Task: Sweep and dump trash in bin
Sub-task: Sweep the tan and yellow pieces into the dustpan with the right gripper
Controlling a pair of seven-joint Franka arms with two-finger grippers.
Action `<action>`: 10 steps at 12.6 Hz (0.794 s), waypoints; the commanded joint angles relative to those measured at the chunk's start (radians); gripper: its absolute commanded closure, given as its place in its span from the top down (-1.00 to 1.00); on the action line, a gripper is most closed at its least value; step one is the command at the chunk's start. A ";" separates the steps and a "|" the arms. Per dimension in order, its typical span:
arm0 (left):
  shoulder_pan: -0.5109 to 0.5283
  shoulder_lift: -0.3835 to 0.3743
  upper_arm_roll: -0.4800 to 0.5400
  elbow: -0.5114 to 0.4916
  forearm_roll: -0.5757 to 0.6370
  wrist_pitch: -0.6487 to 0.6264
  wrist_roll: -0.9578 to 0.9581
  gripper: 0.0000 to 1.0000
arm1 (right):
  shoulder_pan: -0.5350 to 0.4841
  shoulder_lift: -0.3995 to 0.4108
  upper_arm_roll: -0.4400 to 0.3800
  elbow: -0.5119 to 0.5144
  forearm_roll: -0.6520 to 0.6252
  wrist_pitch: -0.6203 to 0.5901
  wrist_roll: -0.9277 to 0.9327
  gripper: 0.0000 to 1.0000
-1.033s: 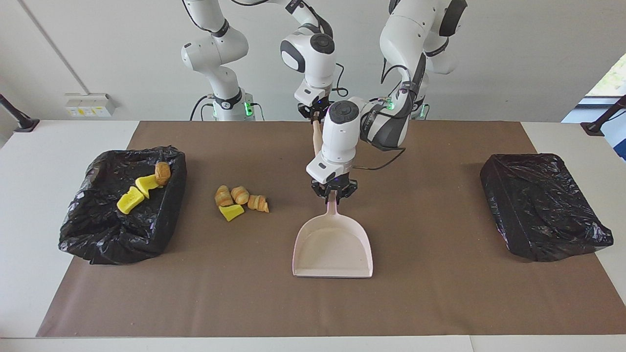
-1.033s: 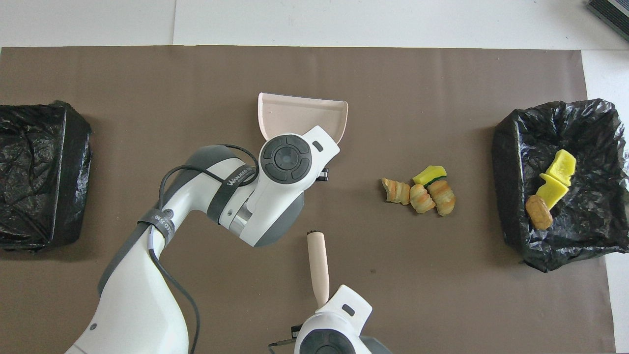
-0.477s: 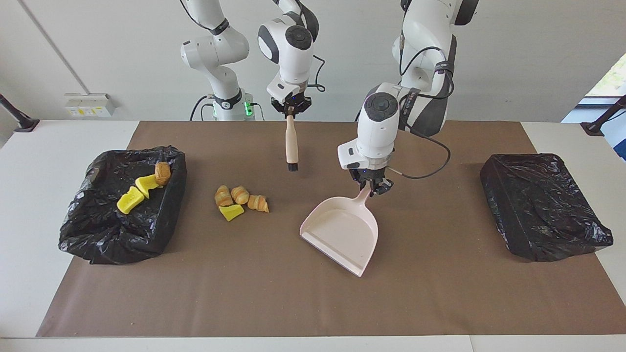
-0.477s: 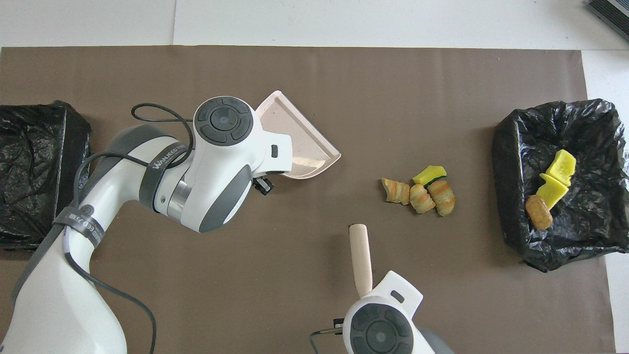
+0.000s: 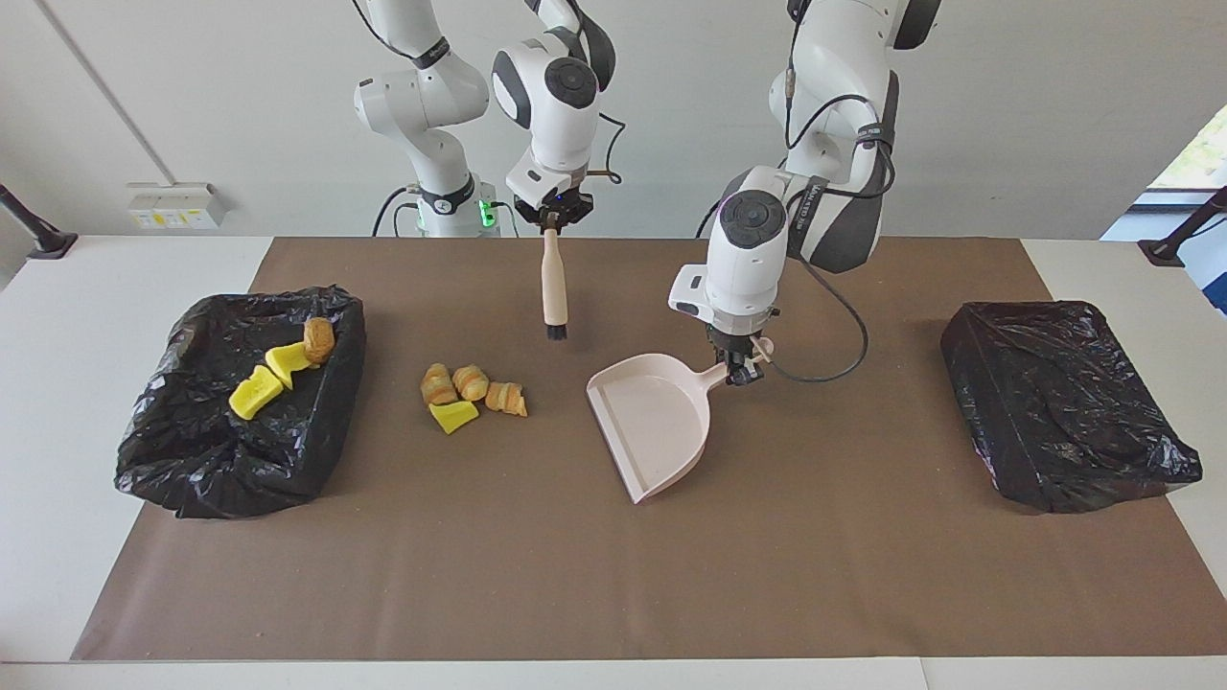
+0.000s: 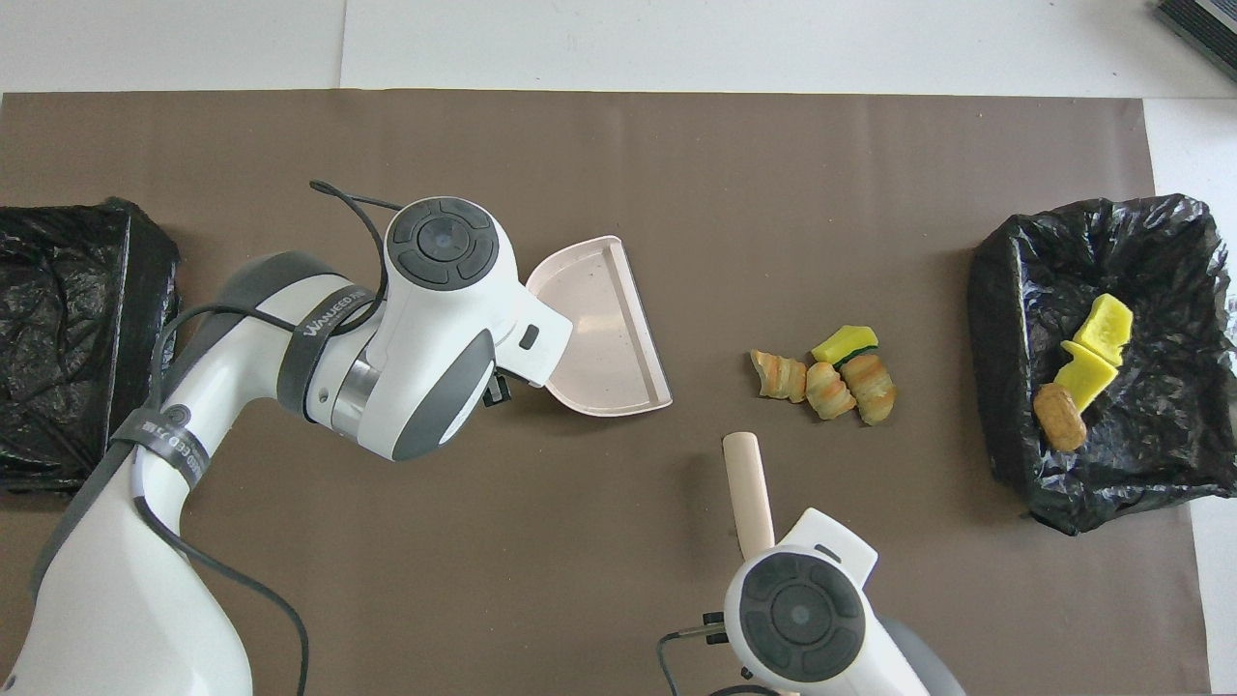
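I see striped croissant-like and yellow foam trash [image 5: 470, 391] [image 6: 826, 374] on brown matting; bare room to the smooth pink dustpan [image 5: 652, 417] [image 6: 604, 329], clamped by left end effector [image 5: 743, 369]. Right end effector [image 5: 553, 222] clamps brush [image 5: 553, 287] [image 6: 749, 493].

Free room: broad bare strip of brown mat across the lower facing frame, open from edge to edge; also the gap at frame centre between the trash cluster [image 5: 472, 391] and the dustpan [image 5: 654, 422].

Obstacles: bin with trash [image 5: 201, 460] at frame left; second black bin [image 5: 1064, 402] at frame right; dustpan held by the left gripper [image 5: 740, 369], centre; brush [image 5: 553, 287] hanging from the right gripper [image 5: 552, 218], upper centre, above the surface [image 5: 613, 594].
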 commanded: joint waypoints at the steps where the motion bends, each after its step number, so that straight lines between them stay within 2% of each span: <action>1: -0.008 -0.070 0.000 -0.104 0.013 0.049 0.128 -1.00 | -0.134 -0.078 -0.004 -0.022 -0.007 -0.044 -0.212 -1.00; 4: -0.034 -0.102 0.000 -0.176 0.011 0.094 0.124 -1.00 | -0.304 -0.097 -0.011 -0.021 -0.009 -0.033 -0.396 -1.00; 6: -0.035 -0.125 -0.002 -0.228 0.013 0.141 0.119 -1.00 | -0.349 -0.074 -0.007 -0.013 -0.041 0.058 -0.409 -1.00; 8: -0.037 -0.139 -0.002 -0.256 0.013 0.151 0.119 -1.00 | -0.371 0.024 -0.007 0.061 -0.099 0.151 -0.397 -1.00; 10: -0.058 -0.162 0.000 -0.291 0.013 0.157 0.112 -1.00 | -0.376 0.173 -0.003 0.161 -0.334 0.130 -0.377 -1.00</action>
